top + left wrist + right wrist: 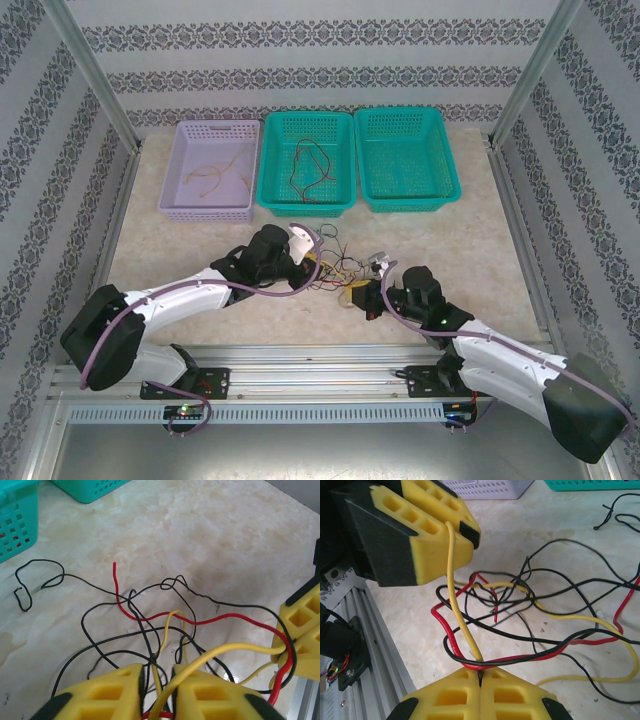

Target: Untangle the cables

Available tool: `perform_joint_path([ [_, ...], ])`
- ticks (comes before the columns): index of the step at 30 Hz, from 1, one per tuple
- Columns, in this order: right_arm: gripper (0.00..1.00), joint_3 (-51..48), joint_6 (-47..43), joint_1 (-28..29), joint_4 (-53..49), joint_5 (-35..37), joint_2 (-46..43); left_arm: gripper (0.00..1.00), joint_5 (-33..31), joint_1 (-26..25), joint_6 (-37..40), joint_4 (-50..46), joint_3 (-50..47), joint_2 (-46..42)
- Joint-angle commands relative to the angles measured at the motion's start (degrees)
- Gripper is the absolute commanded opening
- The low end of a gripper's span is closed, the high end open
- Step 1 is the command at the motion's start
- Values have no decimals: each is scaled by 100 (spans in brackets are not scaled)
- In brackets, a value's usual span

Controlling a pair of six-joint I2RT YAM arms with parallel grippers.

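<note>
The cables [335,268] lie in a tangle of thin black, red and yellow wires on the table between my two grippers. My left gripper [310,260] sits at the tangle's left edge. In the left wrist view its yellow fingers [100,692] stand a narrow gap apart, closed on a yellow cable [225,651] that runs to my right gripper [286,650]. Black and red strands also pass through that gap. My right gripper [480,672] is shut on the same yellow cable [457,605], with a red cable [445,630] and a black one looped across its tip.
Three baskets line the back: a lavender one [185,195] holding yellow-orange cables, a teal one [272,195] holding dark cables, and a second teal one [448,185]. The aluminium rail [375,645] runs close beside the right gripper. A loose black end trails back toward the baskets.
</note>
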Motion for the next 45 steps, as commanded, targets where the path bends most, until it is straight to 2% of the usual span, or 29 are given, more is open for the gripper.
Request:
perform_joint_path([
  [1, 0, 99, -134, 99, 109, 11, -139, 12, 244, -65, -86, 352, 111, 47],
  [4, 0, 98, -126, 101, 83, 81, -168, 0, 326, -65, -169, 361, 137, 69],
  [9, 0, 91, -84, 98, -130, 418, -422, 0, 27, -39, -413, 409, 246, 42],
  [11, 24, 51, 17, 85, -235, 669, -648, 0, -156, -13, -545, 323, 390, -7],
  [14, 50, 27, 183, 47, -510, 1012, -1135, 0, -525, -3, -935, 319, 536, -130],
  [19, 61, 121, 417, -57, -1114, 1295, -2021, 0, -989, -4, -1772, 356, 645, -290],
  [21, 62, 203, 584, -114, -1377, 1442, -2294, 0, -992, -10, -2077, 399, 645, -309],
  [24, 57, 484, 1061, -216, -1942, 1896, -2303, 0, -870, -29, -2454, 483, 621, -326],
  [29, 50, 846, 1962, -275, -1642, 1383, -1340, 0, -825, -212, -2554, 649, 521, -435],
  [33, 48, 1206, 1519, -111, -1293, 1029, -425, 0, -748, -219, -2791, 1020, 290, -554],
  [37, 46, 1167, 832, 214, -902, 831, -8, 0, -792, -214, -2921, 854, 327, -616],
  [41, 46, 1055, 351, 589, -981, 1454, -71, 0, -761, -216, -2987, 704, 427, -577],
  [45, 45, 776, 592, 599, -1069, 2322, -440, 0, -714, -214, -3032, 705, 408, -607],
])
